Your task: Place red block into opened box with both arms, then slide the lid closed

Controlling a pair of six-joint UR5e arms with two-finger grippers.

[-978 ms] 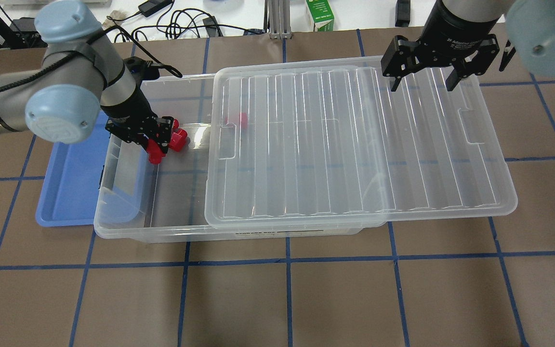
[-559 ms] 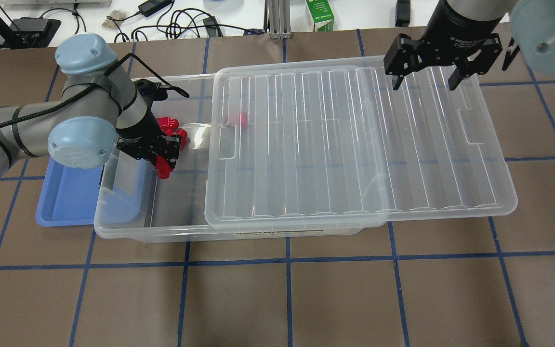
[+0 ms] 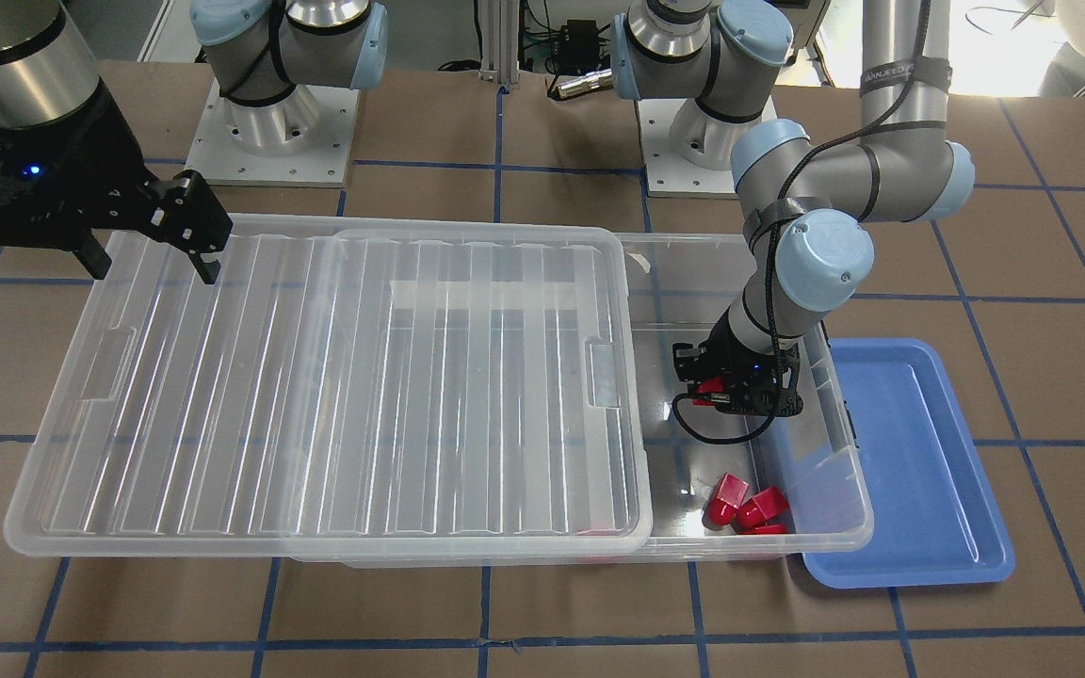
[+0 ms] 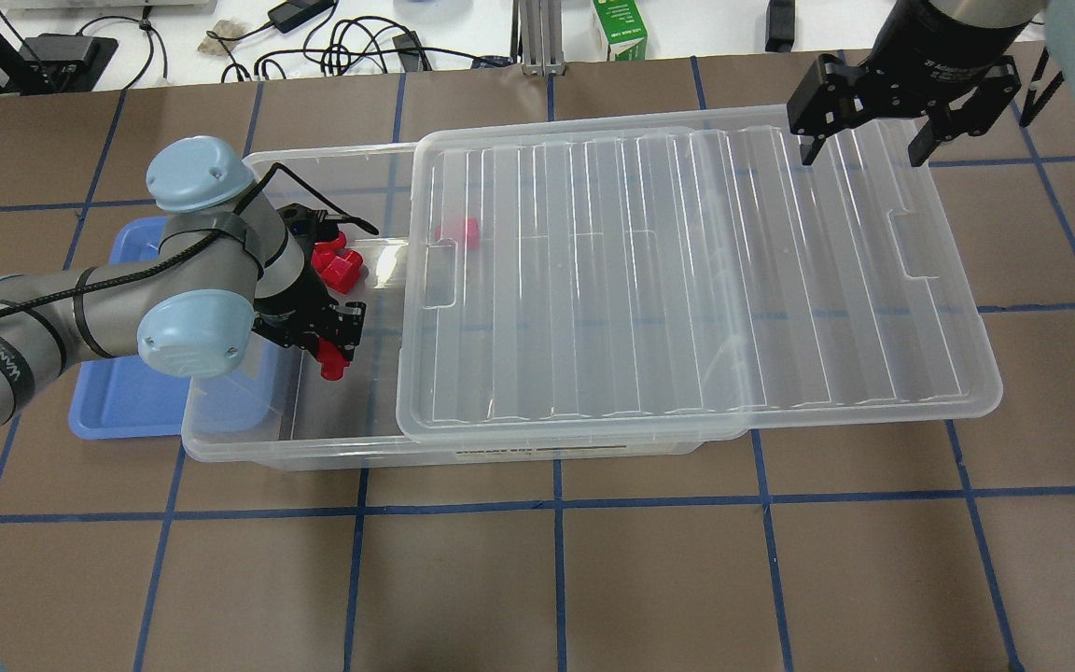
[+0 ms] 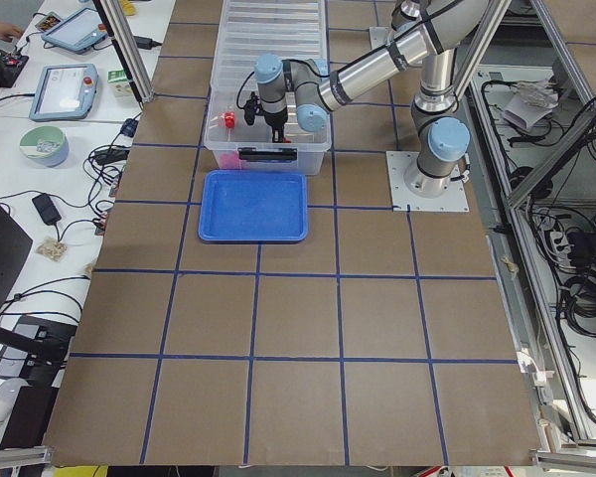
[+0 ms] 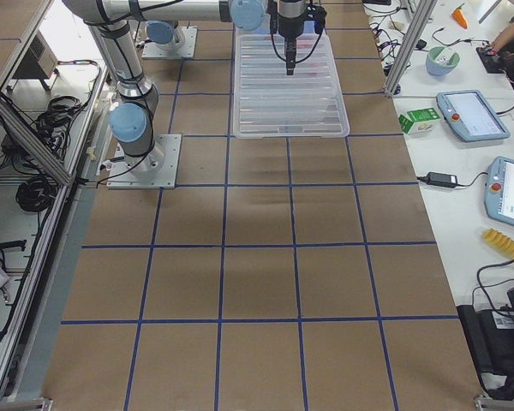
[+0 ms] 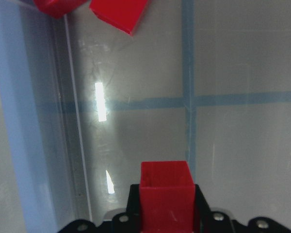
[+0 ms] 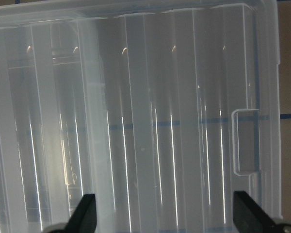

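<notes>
Nearest you in the overhead view is the box [image 4: 500, 454], which sits lengthwise on the table [image 4: 556, 579]. Only its left end is uncovered.

In that open end you have the left gripper [image 4: 332, 351]. Its jaws are clamped on the red block [image 4: 333, 366]. The left wrist camera shows you the block pinched from both sides, with the box's clear floor under it. You cannot tell from these views whether the block touches that floor.

Just outside the box's left end lies the blue tray [image 4: 122, 401]. You see part of it through the box's clear wall.

A little further back, a small cluster of loose red blocks [image 4: 336, 262] lies on the box floor near the far wall, apart from the gripper. One more red piece [image 4: 463, 231] shows through the plastic at the left edge of the lid [image 4: 687, 280].

The lid rests on the box's rim and covers most of it. It is shifted toward the robot's right, so its right end sticks out past the box.

Above that right-hand part hangs the right gripper [image 4: 862, 155]. Its jaws are spread wide, it holds nothing and it is clear of the lid. The right wrist camera shows you the ribbed plastic and one notch below its fingertips.

Beyond the table's far edge you have a green carton [image 4: 620, 28] and a tangle of cables [image 4: 351, 47].
</notes>
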